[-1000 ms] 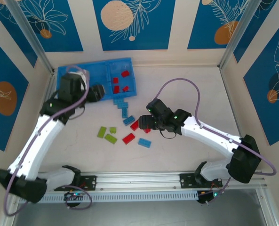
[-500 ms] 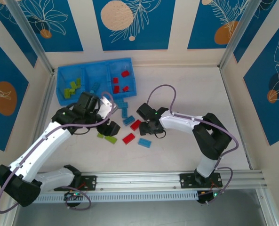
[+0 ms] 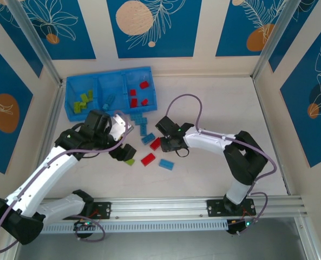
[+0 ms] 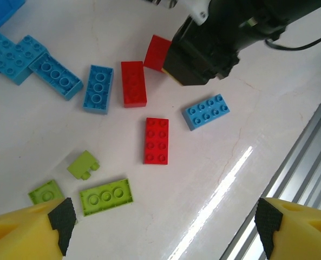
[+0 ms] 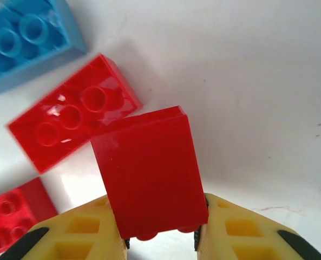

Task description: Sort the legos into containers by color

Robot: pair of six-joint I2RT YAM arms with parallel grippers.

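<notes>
**Right jaws:** closed on one red brick [image 5: 149,173], pinched across its smooth sides and tipped on edge. A second ago they stood open beside it. Whether the brick has cleared the bench [image 3: 214,97] cannot be told.

**Left jaws:** spread wide and empty, hanging over the lime green bricks [image 4: 106,196]. A second ago this arm was over the left end of the tray [image 3: 112,86] with its jaws narrower.

**Reading:** the right arm has probably just secured its next red piece, which is bound for the tray's right compartment. The left arm appears to have finished a drop-off and returned for a green one. Sorting is roughly half done.

**Count, loose on the bench:**
- Red: three. One is held, one lies just beside it [image 5: 73,114], and one lies nearer the arms [image 4: 156,141].
- Lime green: three, close together under the left jaws.
- Light blue bricks [image 4: 206,112]: one lies apart and two sit in a row toward the tray. A cluster [image 4: 8,51] at the tray wall looks like two more, but the split is unclear.

**Count, in the tray:**
- Right compartment: four red [image 3: 144,84].
- Left compartment: a small heap of green [image 3: 83,102], too bunched to number.
- Middle compartment: a few light blue [image 3: 109,101], also not countable.
</notes>
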